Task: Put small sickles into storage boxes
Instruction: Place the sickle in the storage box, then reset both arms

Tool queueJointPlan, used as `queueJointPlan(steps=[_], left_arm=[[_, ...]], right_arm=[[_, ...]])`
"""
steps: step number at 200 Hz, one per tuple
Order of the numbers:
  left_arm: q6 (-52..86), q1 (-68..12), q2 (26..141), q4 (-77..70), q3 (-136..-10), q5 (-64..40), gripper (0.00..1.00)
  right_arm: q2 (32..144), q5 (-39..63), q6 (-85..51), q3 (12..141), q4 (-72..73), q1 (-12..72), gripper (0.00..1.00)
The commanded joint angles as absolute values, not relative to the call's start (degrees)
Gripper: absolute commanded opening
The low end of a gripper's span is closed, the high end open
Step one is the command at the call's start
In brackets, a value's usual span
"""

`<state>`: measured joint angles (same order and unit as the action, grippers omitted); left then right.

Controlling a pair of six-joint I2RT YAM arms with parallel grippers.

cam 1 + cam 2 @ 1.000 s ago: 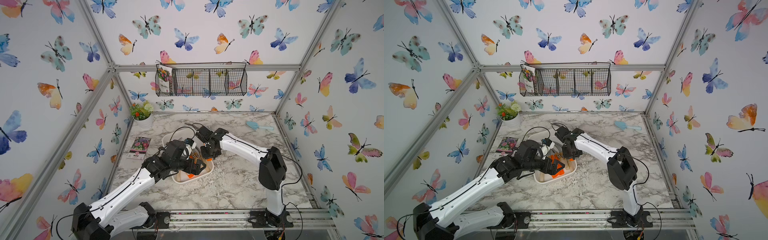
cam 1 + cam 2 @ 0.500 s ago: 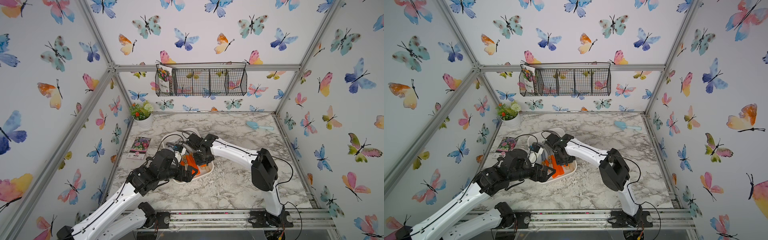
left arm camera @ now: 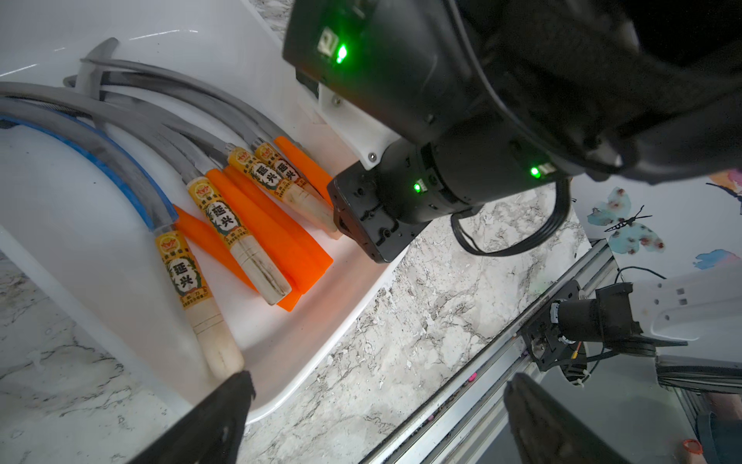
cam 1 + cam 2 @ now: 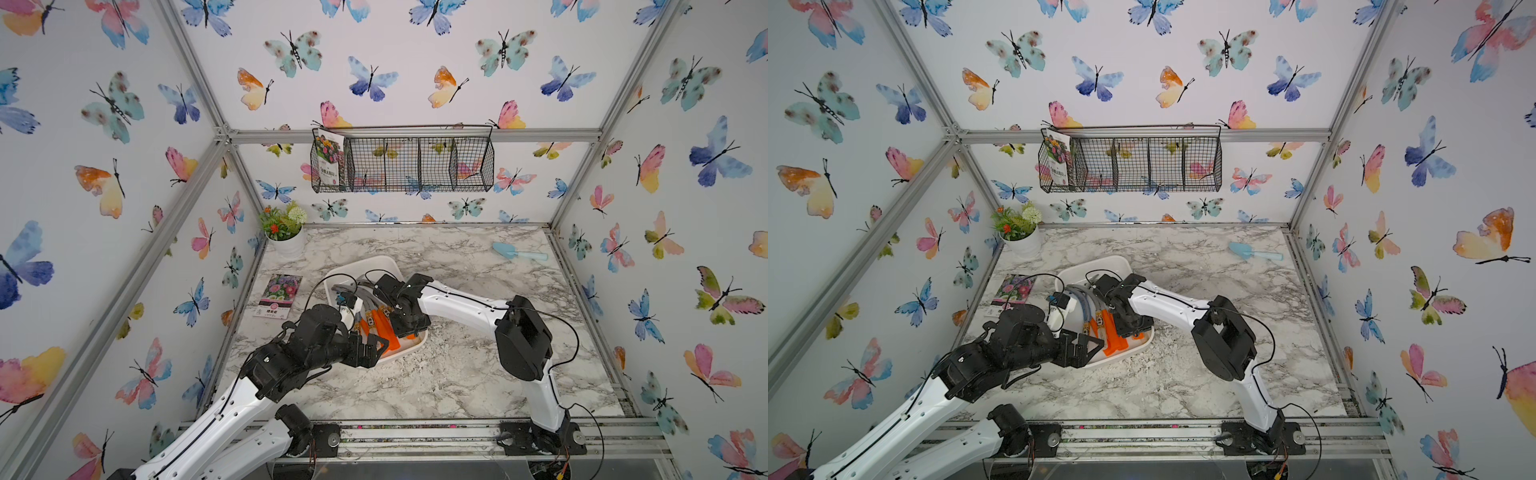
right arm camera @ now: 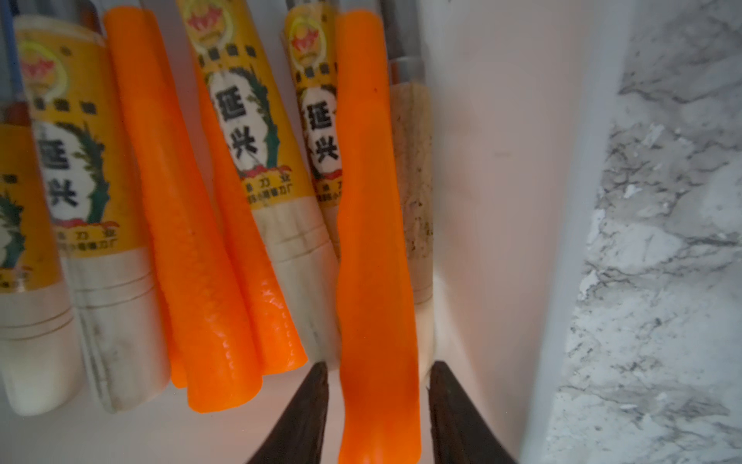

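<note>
step in hand: release of an orange-handled sickle [image 5: 373, 201] into the white tray [image 4: 374, 262]. right gripper [image 5: 379, 363] is seen low inside the tray, at the handle end. its fingers [image 5: 297, 413] are set either side of that orange handle with a thin gap on each side, so the handle is judged let go, not pinched. the handle lies in the tray just beside the tray wall, against another sickle's wooden handle.

the other small sickles [image 3: 241, 225] are fanned in the same tray, handles together, blades curving toward the far end.

left gripper [image 3: 381, 375] is held by the near corner of the tray, fingers [image 3: 225, 422] spread wide, nothing between them. one fingertip is seen close to the butt of a wooden handle; contact cannot be told.

no sickle is made out on the tabletop [image 4: 457, 374] in both top views, though part is hidden by the arms. only a light blue trowel [image 4: 519, 252], a seed packet [image 4: 278, 295] and a potted plant are noted there. task is judged near done.

next move: right fingers to be parted wider, then lifted straight up so the handle is not dragged and the wall is not clipped.
</note>
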<state>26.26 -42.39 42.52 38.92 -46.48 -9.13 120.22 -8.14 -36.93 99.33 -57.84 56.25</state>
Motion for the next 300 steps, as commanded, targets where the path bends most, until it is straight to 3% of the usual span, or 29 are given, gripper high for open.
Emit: queueJointPlan(steps=[1, 43, 68, 98, 153, 242, 300], left_arm=[[26.8, -42.5, 42.5, 40.1, -47.1, -7.0, 0.98], [26.7, -42.5, 43.6, 40.1, -48.2, -3.6, 0.98], [25.5, -41.7, 44.9, 39.6, -49.5, -2.2, 0.98], [22.2, -37.8, 47.3, 38.6, -51.1, -3.0, 0.98], [14.0, -18.6, 52.8, 33.2, -51.1, -14.1, 0.98], [15.4, -8.4, 60.8, 16.7, -44.4, -5.1, 0.98], [15.5, -4.2, 61.6, 3.6, -36.7, 4.9, 0.98]], right_arm=[[121.1, -9.1, -36.4, 102.4, -58.8, 56.2, 0.55], [120.0, -9.3, -35.3, 105.9, -60.1, 56.2, 0.76], [117.9, -8.9, -34.7, 105.5, -58.7, 55.7, 0.98], [114.6, -8.9, -32.4, 103.5, -57.1, 53.7, 0.98], [103.4, -8.4, -26.2, 89.3, -47.3, 42.3, 0.98], [85.2, -10.7, -16.7, 63.7, -19.8, 21.7, 0.98], [80.0, -13.6, -10.6, 44.0, 5.4, 13.7, 0.98]])
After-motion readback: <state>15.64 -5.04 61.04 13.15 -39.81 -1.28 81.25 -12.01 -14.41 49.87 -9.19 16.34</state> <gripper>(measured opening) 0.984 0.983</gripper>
